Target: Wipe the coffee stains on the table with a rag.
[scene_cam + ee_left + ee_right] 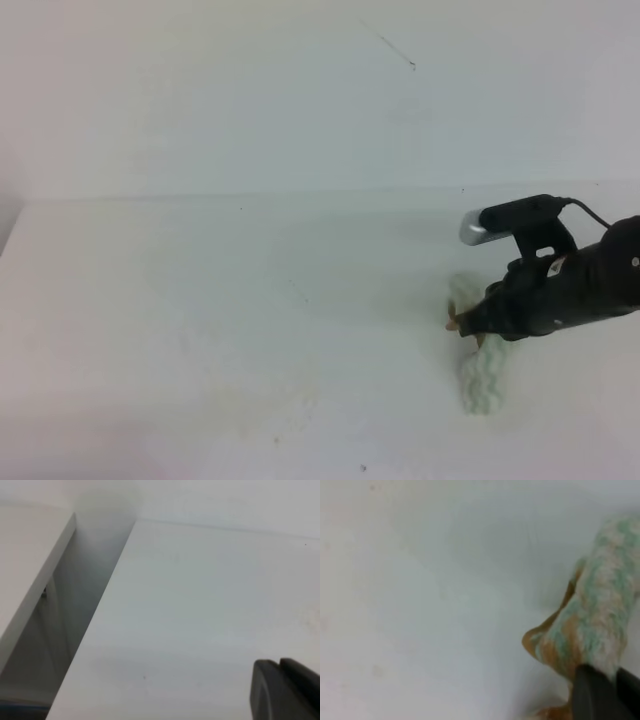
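Right gripper (462, 325) pressing rag (482, 375) onto white table (250, 300) at right side, jaws pinched on the cloth

In the exterior high view: black right arm reaching in from the right edge, low over the table, fingertips buried in a pale green-and-white fluffy rag lying as a narrow strip. Orange-brown staining (452, 322) peeking out at the rag's left edge, just beside the gripper tip. In the right wrist view: rag (600, 605) bunched up, soaked orange-brown along its lower left rim, a thin brown margin that is part of the cloth, dark fingers (592, 697) clamped on the fabric at bottom right. Left gripper (285, 690) only partly seen, a dark corner above bare table near its left edge; cannot tell whether parted or closed
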{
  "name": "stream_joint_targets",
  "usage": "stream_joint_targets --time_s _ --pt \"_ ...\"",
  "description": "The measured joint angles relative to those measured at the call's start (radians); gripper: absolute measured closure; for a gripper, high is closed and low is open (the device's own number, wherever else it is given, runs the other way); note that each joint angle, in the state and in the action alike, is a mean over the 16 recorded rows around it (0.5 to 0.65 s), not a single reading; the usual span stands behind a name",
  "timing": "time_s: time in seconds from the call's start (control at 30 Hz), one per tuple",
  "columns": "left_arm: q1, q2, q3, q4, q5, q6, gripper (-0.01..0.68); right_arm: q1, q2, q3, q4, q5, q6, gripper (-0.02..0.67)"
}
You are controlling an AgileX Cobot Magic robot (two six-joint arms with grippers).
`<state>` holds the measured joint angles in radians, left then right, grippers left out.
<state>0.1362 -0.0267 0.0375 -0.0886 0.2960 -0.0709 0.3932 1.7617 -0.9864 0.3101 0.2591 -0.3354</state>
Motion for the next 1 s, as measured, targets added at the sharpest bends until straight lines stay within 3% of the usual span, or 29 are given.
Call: stream_joint_targets --time_s 0.17,0.5,0.6,0.73,1.0 --pt "0.000 0.000 0.000 0.000 0.000 0.000 0.672 0.000 0.004 0.009 0.003 -0.003 0.000 0.540" --pt "0.000 0.000 0.000 0.000 0.000 0.000 0.672 0.000 -0.108 -0.001 0.004 0.017 -0.009 0.246" --pt "0.000 0.000 0.000 0.000 0.000 0.000 0.672 0.000 -0.183 -0.006 0.004 0.030 -0.012 0.189" --pt "0.000 0.000 0.000 0.000 0.000 0.000 0.672 0.000 -0.309 -0.011 -0.001 0.061 -0.016 0.216" --pt "0.000 0.000 0.000 0.000 0.000 0.000 0.672 0.000 -0.590 -0.010 -0.066 0.188 0.011 0.450"
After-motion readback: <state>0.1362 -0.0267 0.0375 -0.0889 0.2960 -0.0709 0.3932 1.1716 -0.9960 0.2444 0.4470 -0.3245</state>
